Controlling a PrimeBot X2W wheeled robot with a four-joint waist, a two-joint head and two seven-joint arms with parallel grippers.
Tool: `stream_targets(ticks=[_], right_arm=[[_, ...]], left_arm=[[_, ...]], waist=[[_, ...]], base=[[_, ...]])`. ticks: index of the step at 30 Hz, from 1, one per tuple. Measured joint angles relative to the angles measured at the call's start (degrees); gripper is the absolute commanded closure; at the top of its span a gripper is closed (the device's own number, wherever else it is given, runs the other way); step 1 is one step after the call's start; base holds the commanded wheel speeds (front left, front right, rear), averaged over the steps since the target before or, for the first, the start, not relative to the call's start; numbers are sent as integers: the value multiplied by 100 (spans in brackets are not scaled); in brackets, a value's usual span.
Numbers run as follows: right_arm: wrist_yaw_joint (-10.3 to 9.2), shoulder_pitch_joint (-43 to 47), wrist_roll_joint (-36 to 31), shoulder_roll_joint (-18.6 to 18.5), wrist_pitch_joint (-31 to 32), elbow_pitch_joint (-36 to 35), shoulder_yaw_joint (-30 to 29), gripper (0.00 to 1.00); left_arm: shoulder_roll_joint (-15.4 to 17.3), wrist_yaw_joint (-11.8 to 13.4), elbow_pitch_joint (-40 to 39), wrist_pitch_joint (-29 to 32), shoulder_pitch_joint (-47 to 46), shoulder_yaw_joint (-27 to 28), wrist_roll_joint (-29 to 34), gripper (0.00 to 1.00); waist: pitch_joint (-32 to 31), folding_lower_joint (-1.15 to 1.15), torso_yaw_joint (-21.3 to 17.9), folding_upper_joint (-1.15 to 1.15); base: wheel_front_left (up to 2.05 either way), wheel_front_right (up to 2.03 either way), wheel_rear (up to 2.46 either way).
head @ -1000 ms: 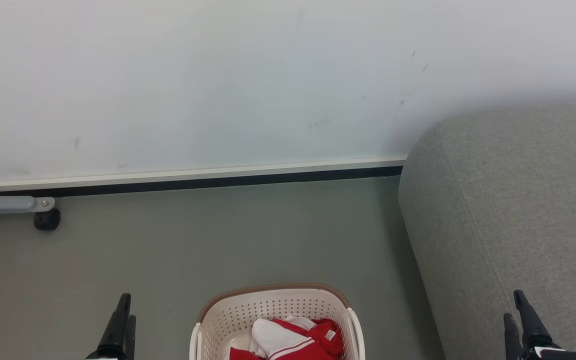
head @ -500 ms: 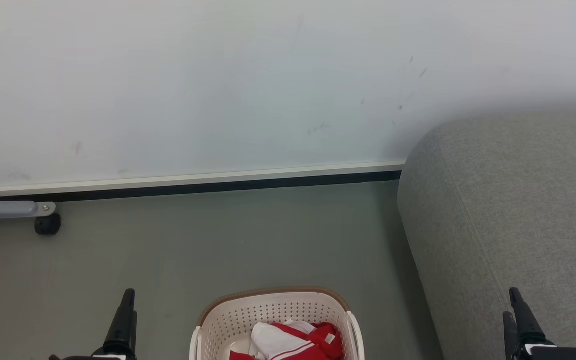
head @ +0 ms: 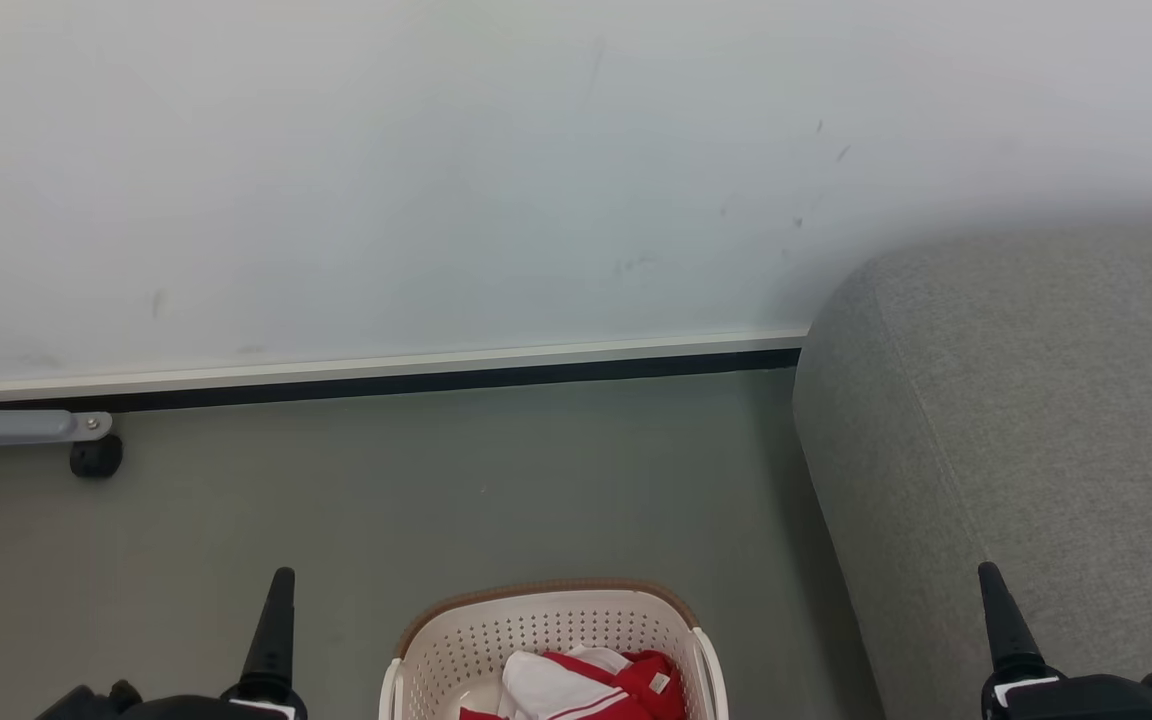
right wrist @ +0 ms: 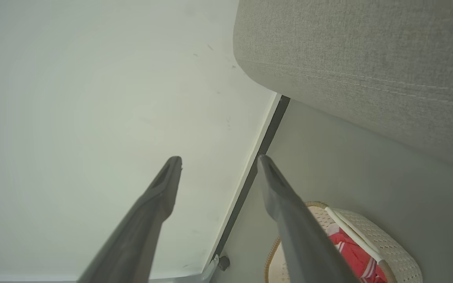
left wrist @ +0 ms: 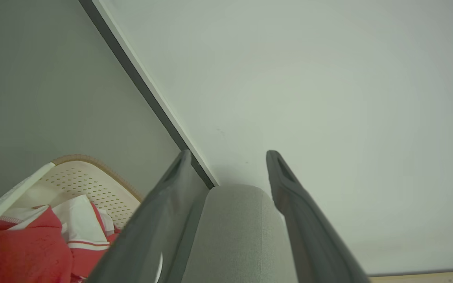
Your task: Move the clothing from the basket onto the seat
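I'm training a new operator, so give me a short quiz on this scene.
1. True or false: the red clothing lies in the basket.
2. In the head view, the sofa stands on which side of the basket? A left, B right, C behind it.
3. Fill in: the left gripper and the right gripper both have their jaws ____.
Key: 1 true; 2 B; 3 open.

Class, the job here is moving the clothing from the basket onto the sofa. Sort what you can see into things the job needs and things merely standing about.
Belongs to the job:
- red clothing with white trim, lying in the basket
- cream perforated laundry basket
- light-grey sofa

Just standing about:
- black caster wheel on a grey metal leg
- dark skirting strip
- white wall
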Motion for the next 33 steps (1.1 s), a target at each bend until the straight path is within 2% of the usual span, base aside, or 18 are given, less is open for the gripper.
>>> stream_targets(ticks=[14, 33], right_arm=[[-197, 25, -1236, -104, -257, -92, 372, 0], [-431, 144, -2750, -191, -610, -108, 843, 0]], left_arm=[[298, 201, -129, -257, 113, -379, 1543, 0], [441, 455, -215, -606, 378, -594, 3131, 0]], waist=[[-63, 0, -10, 0], [-183, 0, -21, 0]], base=[[0, 0, 0], [0, 0, 0]])
